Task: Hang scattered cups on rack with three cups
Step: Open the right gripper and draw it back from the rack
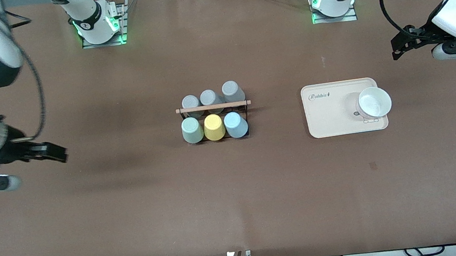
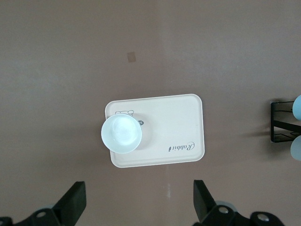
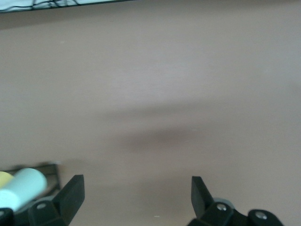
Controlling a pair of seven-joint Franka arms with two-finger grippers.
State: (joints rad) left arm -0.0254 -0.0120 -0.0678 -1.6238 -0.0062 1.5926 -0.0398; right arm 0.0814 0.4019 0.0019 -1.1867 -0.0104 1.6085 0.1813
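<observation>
The black wire rack [image 1: 213, 106] with a wooden rod stands mid-table. The mint green cup [image 1: 192, 130] and the light blue cup [image 1: 235, 124] hang upside down on its nearer row, either side of a yellow cup [image 1: 214, 127]. Three grey cups [image 1: 209, 98] fill the farther row. My right gripper [image 1: 63, 154] hovers open and empty over bare table toward the right arm's end; its wrist view catches the mint cup [image 3: 26, 188] past one finger. My left gripper [image 1: 394, 48] hangs open and empty over the left arm's end, its open fingers apart around [image 2: 139, 188].
A cream rectangular tray [image 1: 327, 115] lies between the rack and the left arm's end, with a pale white cup [image 1: 373, 102] standing upright on it. In the left wrist view the tray [image 2: 178, 117] and that cup [image 2: 121, 133] show, plus the rack's end [image 2: 281, 122].
</observation>
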